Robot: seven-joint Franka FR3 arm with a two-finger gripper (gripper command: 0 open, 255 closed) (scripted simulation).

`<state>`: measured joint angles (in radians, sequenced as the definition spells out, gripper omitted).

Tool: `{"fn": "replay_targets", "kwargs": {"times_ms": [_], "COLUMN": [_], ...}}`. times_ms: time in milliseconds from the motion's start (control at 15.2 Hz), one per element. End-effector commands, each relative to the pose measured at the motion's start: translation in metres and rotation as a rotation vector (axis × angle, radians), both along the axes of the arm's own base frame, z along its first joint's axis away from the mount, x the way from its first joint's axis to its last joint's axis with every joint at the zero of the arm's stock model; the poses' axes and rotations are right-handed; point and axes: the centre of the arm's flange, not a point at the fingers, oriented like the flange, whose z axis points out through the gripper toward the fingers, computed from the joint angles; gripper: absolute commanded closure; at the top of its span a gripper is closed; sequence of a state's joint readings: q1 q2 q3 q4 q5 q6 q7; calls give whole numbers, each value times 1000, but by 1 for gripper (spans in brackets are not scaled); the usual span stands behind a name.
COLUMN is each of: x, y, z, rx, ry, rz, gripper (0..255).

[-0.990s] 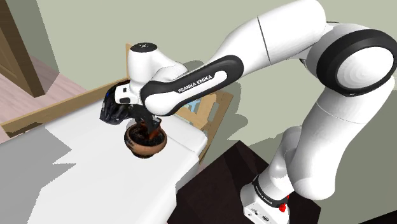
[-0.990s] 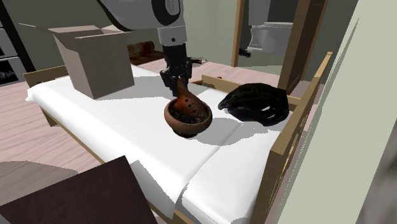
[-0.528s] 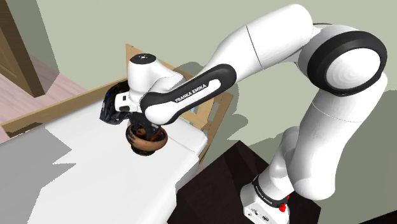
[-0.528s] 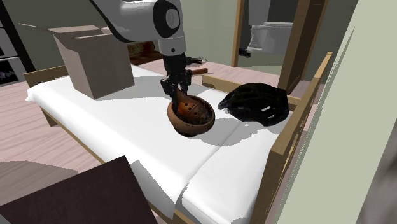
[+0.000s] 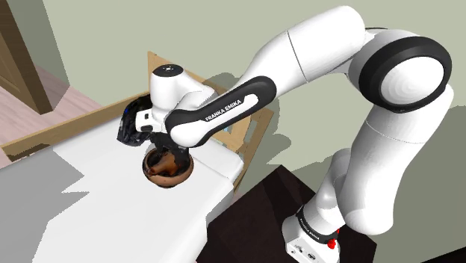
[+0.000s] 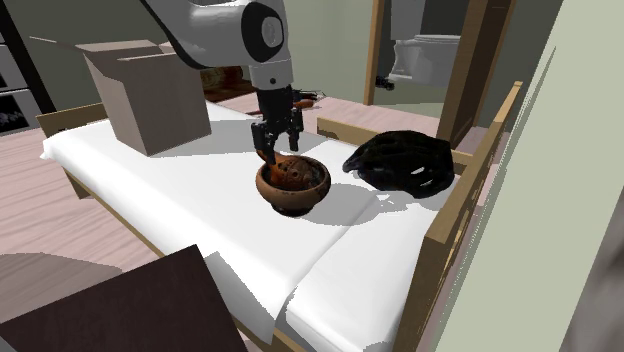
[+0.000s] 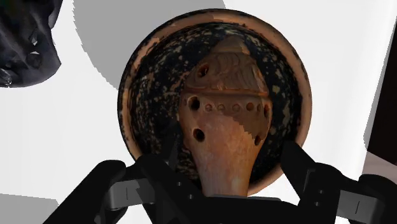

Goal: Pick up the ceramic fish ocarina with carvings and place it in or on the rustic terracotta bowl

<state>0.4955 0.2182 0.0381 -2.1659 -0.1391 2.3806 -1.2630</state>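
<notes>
**Item: fish ocarina** (image 7: 222, 121). Reddish-brown and carved, with a row of finger holes. It lies inside the bowl, its broad end towards the far rim and its narrow end running back between the fingers. A second ago it hung upright in the hand above the bowl; now it rests on the bowl's dark speckled inside.

**Item: bowl** (image 7: 129, 76). Round and brown, standing level on the bed (image 6: 180, 200). Half a second ago the second exterior view showed it tipped to one side under the ocarina's push. It has since settled flat.

**Item: hand** (image 7: 232, 159). It is just above the bowl's near rim, with the fingers (image 7: 162, 172) spread. In the wrist view there is a gap between each finger and the ocarina's narrow end, so it grips nothing. A second ago it was clamped on the ocarina, so the release has happened in the interval.

**Other items.** A black helmet (image 6: 405, 162) sits on the bed beside the bowl, apart from it. A cardboard box (image 6: 150, 95) stands further along the bed.

**Status, as judged.** The placing looks complete, since the ocarina is contained and carried by the bowl alone. What is left is a straight lift of the hand. The narrow end between the fingers is the one part that might be snagged on the way up.
</notes>
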Motion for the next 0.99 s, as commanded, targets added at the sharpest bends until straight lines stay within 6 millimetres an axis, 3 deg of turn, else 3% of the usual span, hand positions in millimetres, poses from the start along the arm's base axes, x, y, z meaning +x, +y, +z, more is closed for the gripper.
{"fn": "replay_targets", "kwargs": {"times_ms": [0,198,462,924], "x": [0,1,-2,-2], "y": [-1,-2,2,2], "z": [-1,0,49,49], "rx": [-2,-2,-2,-2], "ry": [2,2,2,2], "rz": [-2,-2,-2,-2], "gripper": [0,0,0,0]}}
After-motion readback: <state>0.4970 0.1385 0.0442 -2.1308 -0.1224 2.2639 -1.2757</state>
